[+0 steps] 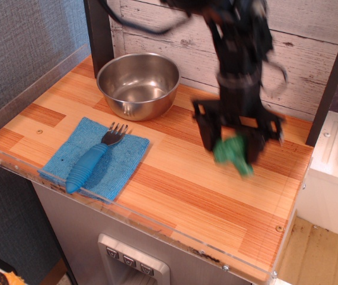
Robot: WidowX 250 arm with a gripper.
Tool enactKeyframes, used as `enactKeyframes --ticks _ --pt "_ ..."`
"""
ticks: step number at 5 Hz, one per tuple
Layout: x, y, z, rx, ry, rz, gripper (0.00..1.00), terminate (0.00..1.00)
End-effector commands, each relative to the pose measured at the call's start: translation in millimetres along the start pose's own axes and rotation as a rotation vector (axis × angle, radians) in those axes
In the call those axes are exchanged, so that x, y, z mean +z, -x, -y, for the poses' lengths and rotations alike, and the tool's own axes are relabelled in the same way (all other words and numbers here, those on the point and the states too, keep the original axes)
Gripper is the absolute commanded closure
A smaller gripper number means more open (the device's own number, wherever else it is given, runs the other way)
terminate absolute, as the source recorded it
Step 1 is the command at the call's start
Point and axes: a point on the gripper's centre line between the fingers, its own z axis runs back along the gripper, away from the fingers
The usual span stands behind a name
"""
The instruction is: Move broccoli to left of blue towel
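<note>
The green toy broccoli (233, 154) hangs blurred between the black fingers of my gripper (232, 144), which is shut on it a little above the right part of the wooden table (181, 178). Its stalk points down to the right. The light-blue towel (98, 157) lies flat at the front left, well to the left of the gripper. A blue-handled fork (92, 159) rests on top of the towel.
A steel bowl (138, 84) stands at the back left, behind the towel. A clear plastic rim (157, 228) runs along the table's front and left edges. A dark post (98, 32) rises behind the bowl.
</note>
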Motion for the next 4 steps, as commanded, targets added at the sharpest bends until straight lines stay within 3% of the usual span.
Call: enactKeyframes --ticks 1,2,3,4 --pt "116 8 -66 -0.022 -0.093 0.11 1.0 0.0" --pt "126 29 -108 0.012 -0.199 0.056 1.0 0.0" --pt "118 47 -157 0.067 -0.244 0.016 1.0 0.0" --pt "97 54 -208 0.16 -0.24 0.027 1.0 0.0"
